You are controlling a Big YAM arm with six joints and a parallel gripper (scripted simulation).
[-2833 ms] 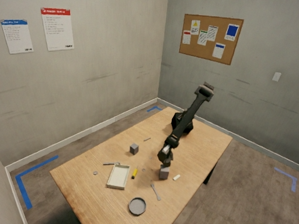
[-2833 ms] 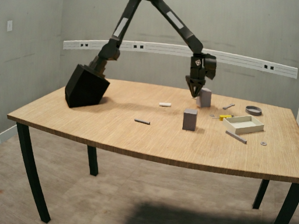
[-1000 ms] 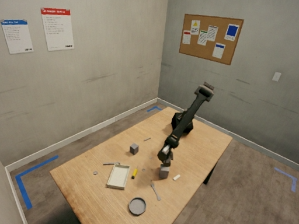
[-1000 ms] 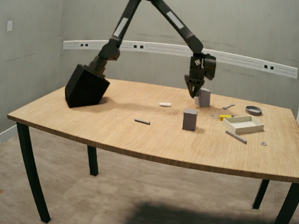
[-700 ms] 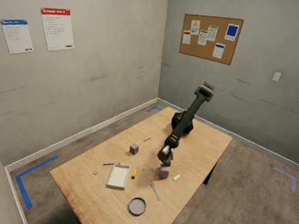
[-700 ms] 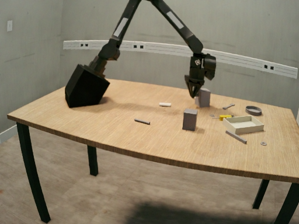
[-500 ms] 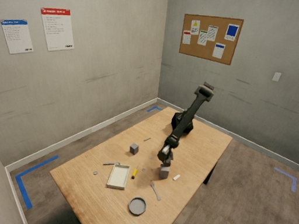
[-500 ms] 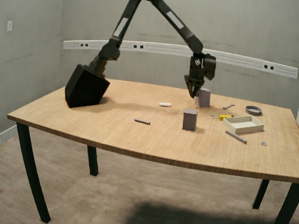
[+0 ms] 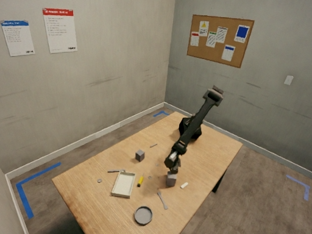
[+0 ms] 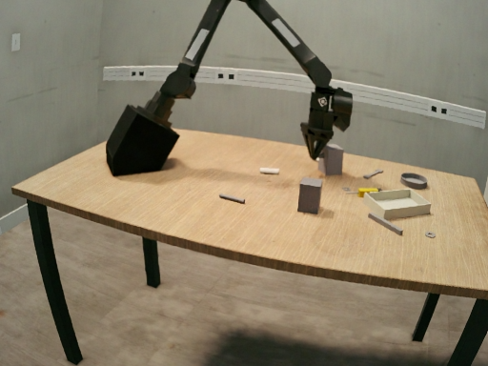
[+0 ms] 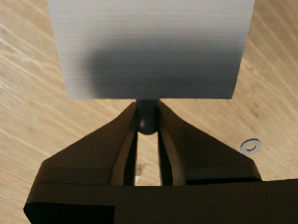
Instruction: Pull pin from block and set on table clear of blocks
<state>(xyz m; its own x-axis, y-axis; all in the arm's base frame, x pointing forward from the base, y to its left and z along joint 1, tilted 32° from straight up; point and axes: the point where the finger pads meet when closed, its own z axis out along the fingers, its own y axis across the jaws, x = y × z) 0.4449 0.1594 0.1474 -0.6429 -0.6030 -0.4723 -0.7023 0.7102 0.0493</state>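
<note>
Because the pin (image 11: 147, 117) sticks out sideways from the pin's block (image 9: 171, 179) (image 10: 333, 160) (image 11: 150, 55), we read everything from that block. Our gripper (image 9: 174, 171) (image 10: 315, 157) (image 11: 147, 111) hangs at the block's side that looks back toward the arm's base (image 9: 196, 134) (image 10: 143, 143), its fingers nearly closed, a narrow gap between them, with the pin's rounded end pinched in it. The rest of the pin seems to run into the block's face; how deep it still sits we cannot tell.

What matters now is the line of the pin: in the wrist view it points straight out of the block, down between the fingers. We judge the pull should follow that line, level and away from the block, toward the base side. Any lift or twist before the tip is free could drag or turn the loose block, which stands upright on the table (image 9: 100, 201) (image 10: 191, 214) (image 11: 30, 150).

Once out, we would set the pin down well apart from this block and from the other block (image 9: 140, 155) (image 10: 310, 195), which stands apart from it on the table.
</note>
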